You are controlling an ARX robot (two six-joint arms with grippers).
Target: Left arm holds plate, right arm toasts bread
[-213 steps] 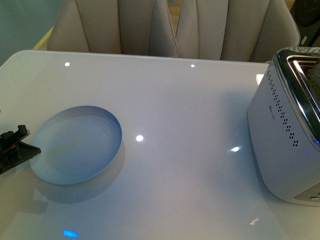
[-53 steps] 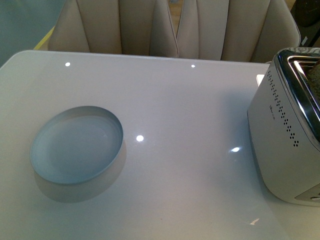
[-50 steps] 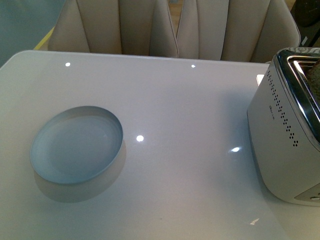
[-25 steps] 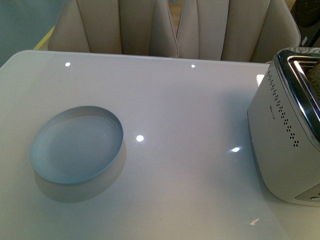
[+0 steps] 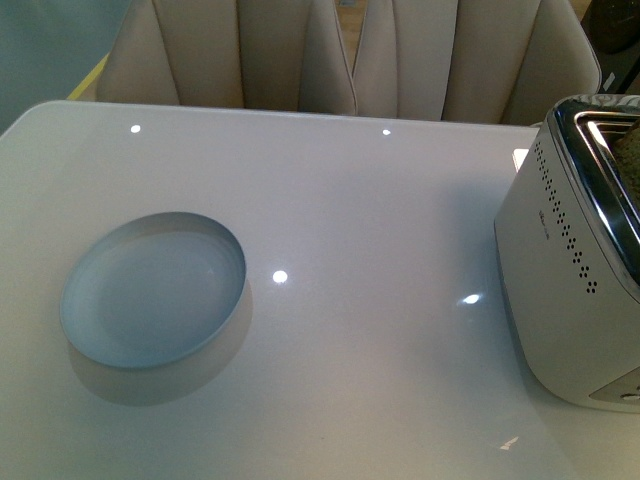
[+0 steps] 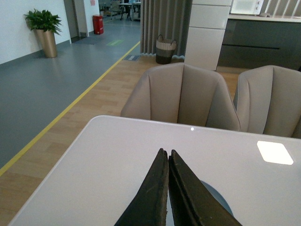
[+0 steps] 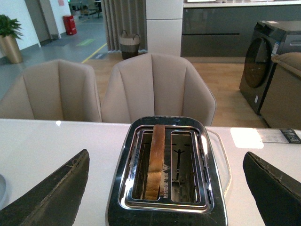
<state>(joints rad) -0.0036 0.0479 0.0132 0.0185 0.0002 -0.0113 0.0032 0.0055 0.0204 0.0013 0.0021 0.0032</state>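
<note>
The bread (image 7: 155,160), a tan slice with a darker crust, is seen standing upright on edge in one slot of a chrome-topped toaster (image 7: 167,179); the slot beside it holds nothing. The toaster is placed directly ahead of the right gripper (image 7: 167,197), between its two black fingers (image 7: 51,195), which are spread wide apart, one at each side of the toaster, and are closed on nothing.

The plate (image 5: 152,290), a round pale blue-white dish with a raised rim, is set flat on the glossy white table (image 5: 380,220), well apart from the toaster (image 5: 575,260) at the table's opposite side. In the left wrist view, a small part of the plate (image 6: 218,200) is shown just beyond and beneath the tips of the left gripper (image 6: 167,155). The left gripper's two dark fingers (image 6: 150,193) are pressed together with almost no gap, and nothing is gripped between them.

Two beige upholstered chairs (image 5: 350,55) are set past the far table edge, ahead of both grippers. Neither arm is visible in the front view.
</note>
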